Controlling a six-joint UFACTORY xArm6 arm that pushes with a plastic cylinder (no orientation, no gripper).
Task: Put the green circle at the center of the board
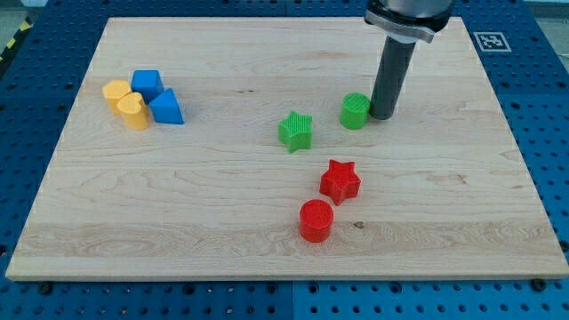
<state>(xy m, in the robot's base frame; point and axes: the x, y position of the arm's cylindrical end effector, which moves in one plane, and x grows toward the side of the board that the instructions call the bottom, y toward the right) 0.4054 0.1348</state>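
Note:
The green circle (355,111) is a small green cylinder on the wooden board (222,204), a little right of the board's middle and toward the view's top. My tip (383,116) rests on the board just to the view's right of it, touching or nearly touching its side. The dark rod rises from there to the view's top edge. A green star (296,132) lies to the view's left of the green circle, a short gap away.
A red star (340,180) and a red circle (316,220) lie below the green blocks. At the view's left sits a cluster: a blue cube (147,84), a blue triangle (166,108), a yellow hexagon (116,92) and a yellow heart-like block (133,111).

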